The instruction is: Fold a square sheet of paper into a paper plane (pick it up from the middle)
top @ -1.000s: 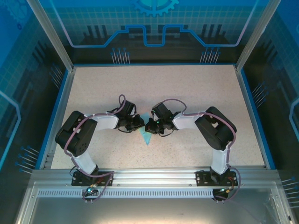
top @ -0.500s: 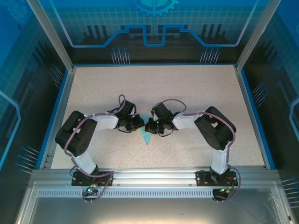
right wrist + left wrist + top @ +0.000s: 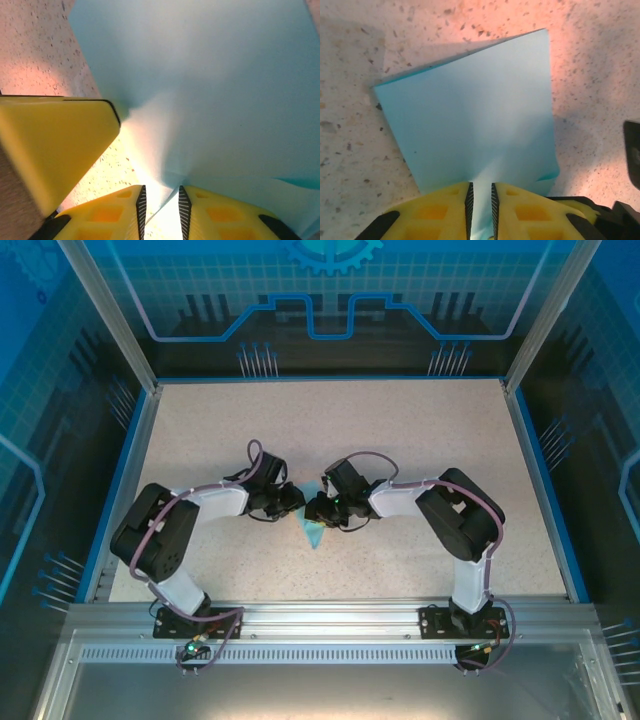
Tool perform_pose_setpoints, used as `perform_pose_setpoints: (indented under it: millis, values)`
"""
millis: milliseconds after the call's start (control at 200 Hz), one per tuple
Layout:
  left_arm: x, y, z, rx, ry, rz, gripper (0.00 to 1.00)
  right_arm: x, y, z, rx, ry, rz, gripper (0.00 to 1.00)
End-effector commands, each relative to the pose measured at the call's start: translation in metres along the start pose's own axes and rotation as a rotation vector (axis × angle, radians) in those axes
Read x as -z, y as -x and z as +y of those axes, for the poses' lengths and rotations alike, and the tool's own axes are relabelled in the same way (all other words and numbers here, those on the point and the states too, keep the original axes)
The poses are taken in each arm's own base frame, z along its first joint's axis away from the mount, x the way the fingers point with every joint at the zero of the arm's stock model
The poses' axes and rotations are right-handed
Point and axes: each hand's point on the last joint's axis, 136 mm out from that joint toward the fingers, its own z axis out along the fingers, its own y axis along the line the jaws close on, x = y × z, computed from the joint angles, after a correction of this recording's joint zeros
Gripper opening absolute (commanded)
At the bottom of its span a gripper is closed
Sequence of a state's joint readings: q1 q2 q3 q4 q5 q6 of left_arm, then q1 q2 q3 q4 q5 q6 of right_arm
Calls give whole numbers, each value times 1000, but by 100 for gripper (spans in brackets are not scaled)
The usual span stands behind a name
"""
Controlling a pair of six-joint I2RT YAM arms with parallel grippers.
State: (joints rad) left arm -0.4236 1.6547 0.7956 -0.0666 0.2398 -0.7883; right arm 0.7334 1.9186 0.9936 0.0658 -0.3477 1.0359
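The light blue sheet of paper [image 3: 314, 532] lies folded to a pointed shape on the table between both arms, tip toward the near edge. In the left wrist view the paper [image 3: 470, 115] rises as a creased flap from the jaws of my left gripper [image 3: 481, 192], which is slightly open at its fold. My left gripper [image 3: 293, 502] and right gripper [image 3: 316, 508] meet over the paper's far end. The right gripper [image 3: 161, 192] stands slightly open at a folded edge of the paper [image 3: 215, 75]. A yellow finger of the left gripper [image 3: 55, 145] sits close beside it.
The speckled beige table [image 3: 420, 430] has a blue raised rim [image 3: 122, 480] and clear enclosure walls around it. The two arm bases sit on the aluminium rail [image 3: 330, 618] at the near edge. A dark part [image 3: 632, 150] shows at the right edge of the left wrist view.
The left arm's elbow has swung outward to the left and its gripper has risen slightly. The paper looks narrower. The right arm has barely moved.
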Motion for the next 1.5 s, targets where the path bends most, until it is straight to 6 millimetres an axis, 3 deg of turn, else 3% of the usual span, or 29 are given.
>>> perform_pose_setpoints:
  millis: [0, 140, 310, 820, 1290, 1495]
  values:
    - [19, 10, -10, 10, 0, -54, 20, -9, -17, -30, -19, -99, 32, 29]
    - [20, 14, -3, 18, 28, -63, 20, -6, -16, -29, 3, -101, 30, 32]
    - [1, 5, 17, 53, 85, -8, 15, -6, -17, -24, 47, -82, 36, 33]
    - [-12, -7, 35, 79, 127, 42, 8, -8, -24, 2, 187, -15, 67, 24]
    - [-12, -7, 29, 72, 105, 50, 7, -14, -21, -10, 174, -66, 60, 20]
    - [8, 0, 10, 61, 47, 3, 10, -17, -20, -26, 119, -141, 56, 11]
